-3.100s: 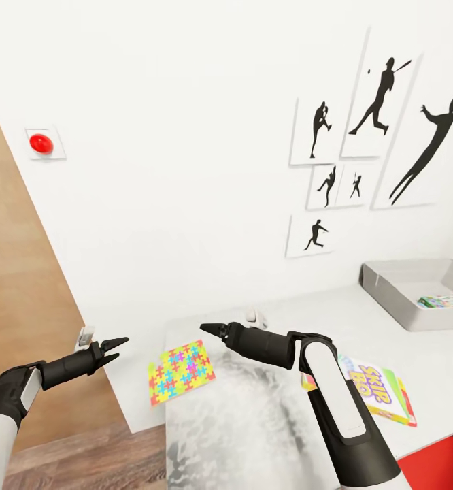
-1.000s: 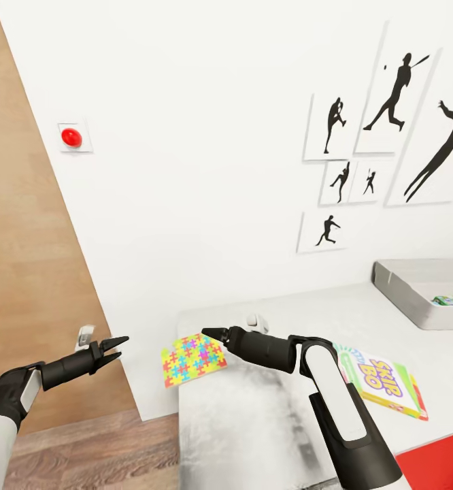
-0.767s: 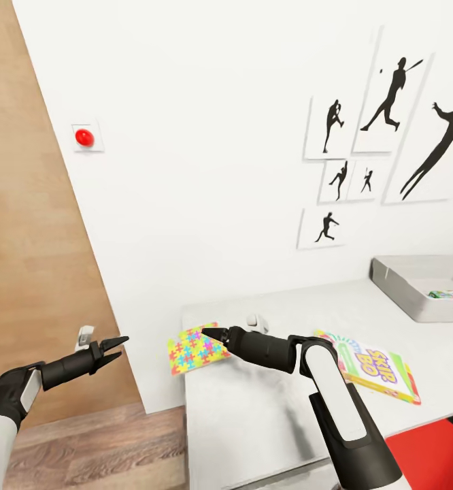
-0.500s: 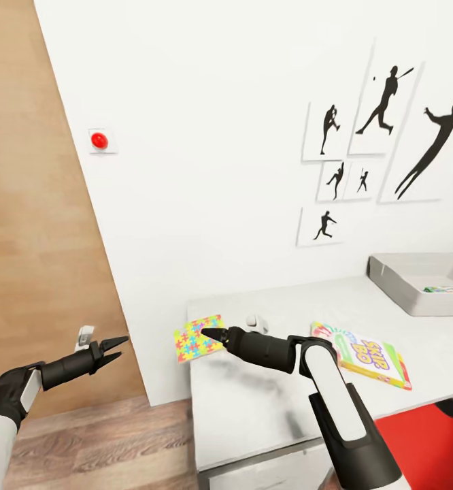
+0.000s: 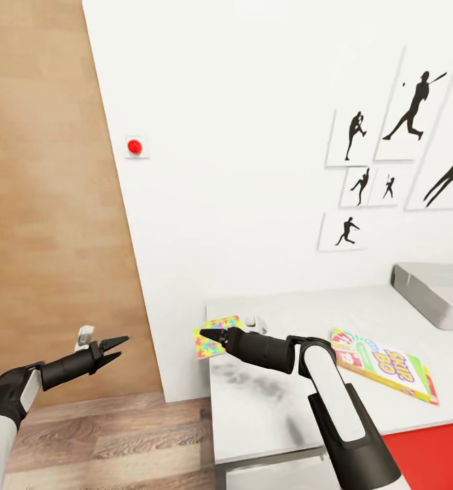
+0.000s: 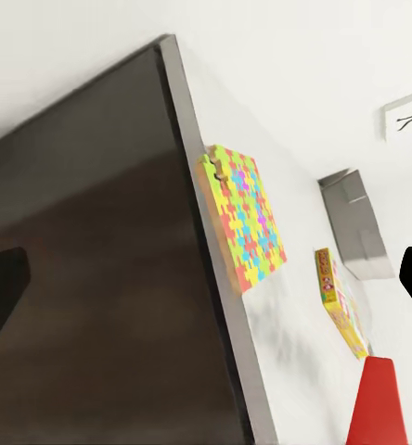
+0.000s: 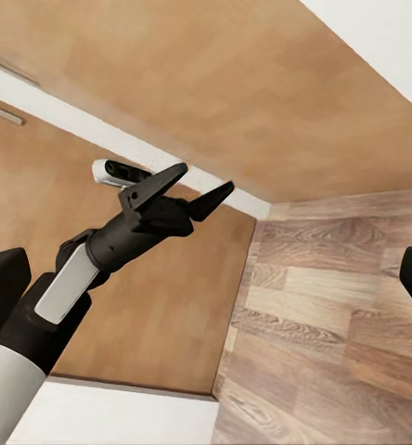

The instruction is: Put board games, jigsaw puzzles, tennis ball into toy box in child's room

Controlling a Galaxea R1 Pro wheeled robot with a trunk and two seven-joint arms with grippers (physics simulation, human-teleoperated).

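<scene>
A jigsaw puzzle (image 5: 216,335) of bright interlocking pieces lies at the far-left corner of the light-grey table (image 5: 308,316), overhanging its edge; the left wrist view shows the puzzle (image 6: 248,222) too. A yellow, green and red board game (image 5: 386,364) lies flat further right. The grey toy box (image 5: 427,286) stands at the far right with something green inside. My right gripper (image 5: 205,334) hovers open in front of the puzzle, part of which it hides. My left gripper (image 5: 121,342) hangs open and empty off the table's left, over the floor, and shows again as the left gripper (image 7: 183,190).
A wood-panelled door or wall (image 5: 49,204) stands at the left, with wood-plank floor (image 5: 118,435) below. The white wall carries a red button (image 5: 135,145) and baseball silhouette pictures (image 5: 417,102). A red chair (image 5: 430,456) sits under the table's front edge. The small white object (image 5: 254,320) behind my right arm is its wrist camera.
The whole picture has shifted right, so the camera has moved; more wood panel shows at the left. Both arms hold the same pose in the view.
</scene>
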